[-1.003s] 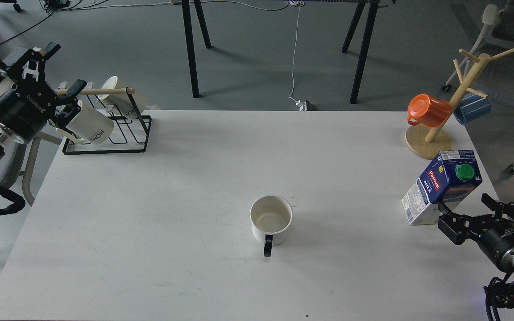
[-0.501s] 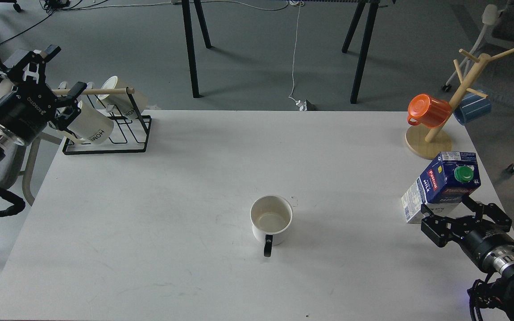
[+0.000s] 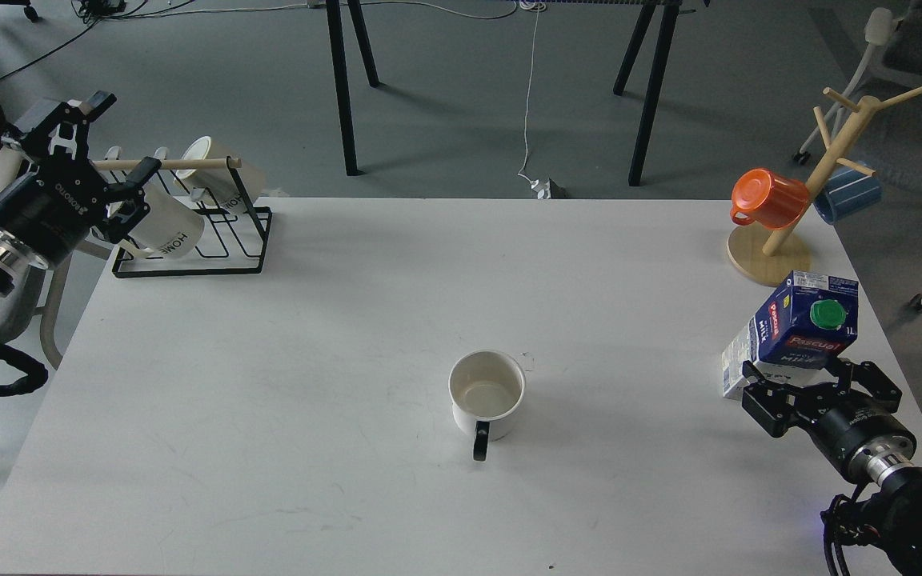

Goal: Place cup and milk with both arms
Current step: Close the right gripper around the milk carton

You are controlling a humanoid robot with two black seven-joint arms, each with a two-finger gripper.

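Black right gripper (image 3: 821, 384) sits at the right edge of the tabletop, fingers spread wide, one on each side of the milk (image 3: 795, 332) at its base. No squeeze visible, so you are at the pre-grasp on the carton. Push in until the pads lie flat on two opposite faces, below the label and above the base, then close slowly. The carton is coated cardboard, rectangular, dark blue and white with a round green screw cap on its slanted top. The walls will likely dent if you clamp hard, and it looks tilted in this view, so square the jaws to its faces first or it may twist or tip off the near right edge.

Left gripper (image 3: 105, 152) hangs off the far left corner, fingers open and empty, right by the wire rack (image 3: 189, 240) with its wooden bar and the HOME mugs (image 3: 165, 228). Keep clear of those; they are not your target.

Cup (image 3: 487, 394) stands upright mid-table, towards the near edge, well apart from both grippers. Cream-white, smooth and glossy like enamel or ceramic, empty, thin black loop handle pointing to the near edge. Take it by the wall or rim rather than that thin loop.

Wooden mug tree (image 3: 821, 172) with an orange mug (image 3: 769, 198) stands at the far right corner, just beyond the carton. Watch it when you lift. Table (image 3: 309, 320) is matte white and flat.
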